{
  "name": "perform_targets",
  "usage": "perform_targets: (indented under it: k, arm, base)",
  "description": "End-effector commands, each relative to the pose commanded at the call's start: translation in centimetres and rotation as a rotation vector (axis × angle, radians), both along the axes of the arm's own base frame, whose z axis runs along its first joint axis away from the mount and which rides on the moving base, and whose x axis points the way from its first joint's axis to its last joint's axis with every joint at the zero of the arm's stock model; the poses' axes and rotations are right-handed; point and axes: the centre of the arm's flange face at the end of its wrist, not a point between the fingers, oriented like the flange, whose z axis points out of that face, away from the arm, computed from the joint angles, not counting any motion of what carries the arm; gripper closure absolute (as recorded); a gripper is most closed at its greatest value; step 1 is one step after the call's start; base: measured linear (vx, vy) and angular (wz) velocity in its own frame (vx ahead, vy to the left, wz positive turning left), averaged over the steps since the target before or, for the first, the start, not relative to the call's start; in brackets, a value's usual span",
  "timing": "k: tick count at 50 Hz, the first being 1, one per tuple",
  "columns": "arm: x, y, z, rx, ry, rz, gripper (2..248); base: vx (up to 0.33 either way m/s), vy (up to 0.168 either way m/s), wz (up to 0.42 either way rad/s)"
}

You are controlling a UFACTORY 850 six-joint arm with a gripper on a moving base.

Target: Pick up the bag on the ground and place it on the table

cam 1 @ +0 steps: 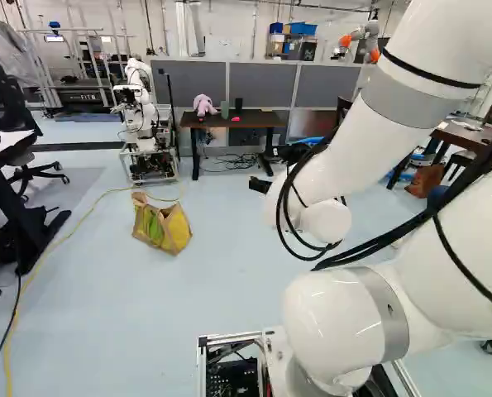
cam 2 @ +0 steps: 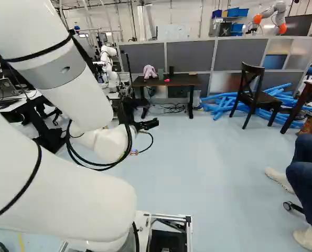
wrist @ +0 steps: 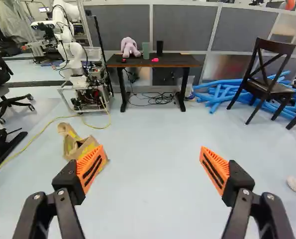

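Gaping wide, the gripper (cam 2: pixel 153 124) pointed ahead, its orange pads (wrist: pixel 213 163) well apart. At eleven o'clock from it, the tan and yellow bag (cam 1: pixel 173 228) sat on the floor (wrist: pixel 152 149), partly hidden by one finger in the wrist view. Farther out, at twelve, stood the dark table (wrist: pixel 180 61), bearing a blurred pink plush toy (wrist: pixel 129 47).

We have the bag (cam 1: pixel 176 230) on the floor at left, nearer than the table (cam 1: pixel 259 121); a stuffed toy (cam 1: pixel 203 104) sits on the table, with another robot (cam 1: pixel 138 120) left, a chair (cam 2: pixel 259 99) right, partitions (cam 2: pixel 190 56) behind.
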Motion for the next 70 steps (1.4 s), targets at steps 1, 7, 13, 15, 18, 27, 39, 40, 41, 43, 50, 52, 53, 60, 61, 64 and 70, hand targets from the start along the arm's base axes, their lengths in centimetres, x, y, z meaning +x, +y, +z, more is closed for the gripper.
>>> perform_targets:
  k: [1, 7, 13, 15, 18, 27, 39, 40, 41, 43, 50, 52, 53, 60, 61, 64, 70]
  arm:
    - [0.0, 0.0, 0.0, 0.0, 0.0, 0.0, 3]
    - [0.0, 0.0, 0.0, 0.0, 0.0, 0.0, 3]
    - [0.0, 0.0, 0.0, 0.0, 0.0, 0.0, 3]
    - [0.0, 0.0, 0.0, 0.0, 0.0, 0.0, 3]
    - [0.0, 0.0, 0.0, 0.0, 0.0, 0.0, 3]
    - [0.0, 0.0, 0.0, 0.0, 0.0, 0.0, 3]
    - [0.0, 0.0, 0.0, 0.0, 0.0, 0.0, 3]
    - [0.0, 0.0, 0.0, 0.0, 0.0, 0.0, 3]
    - [0.0, 0.0, 0.0, 0.0, 0.0, 0.0, 3]
    - [0.0, 0.0, 0.0, 0.0, 0.0, 0.0, 3]
    - [0.0, 0.0, 0.0, 0.0, 0.0, 0.0, 3]
    - [0.0, 0.0, 0.0, 0.0, 0.0, 0.0, 3]
    - [0.0, 0.0, 0.0, 0.0, 0.0, 0.0, 3]
    - [0.0, 0.0, 0.0, 0.0, 0.0, 0.0, 3]
    - [0.0, 0.0, 0.0, 0.0, 0.0, 0.0, 3]
    - [0.0, 0.0, 0.0, 0.0, 0.0, 0.0, 3]
    - [0.0, 0.0, 0.0, 0.0, 0.0, 0.0, 3]
  base:
    - [0.107, 0.004, -0.003]
    - [0.128, 0.003, -0.01]
    - [0.145, 0.006, -0.007]
    - [0.136, 0.003, -0.011]
    - [0.149, 0.007, -0.01]
    - [0.151, 0.011, 0.034]
    - [0.149, 0.034, 0.16]
    - [0.139, 0.036, 0.158]
    - [0.16, 0.04, 0.195]
    - [0.162, 0.037, 0.177]
    - [0.155, 0.037, 0.174]
    - [0.165, 0.037, 0.177]
    - [0.186, 0.044, 0.194]
    - [0.191, 0.041, 0.192]
    - [0.191, 0.038, 0.184]
    - [0.188, 0.042, 0.186]
    - [0.196, 0.041, 0.199]
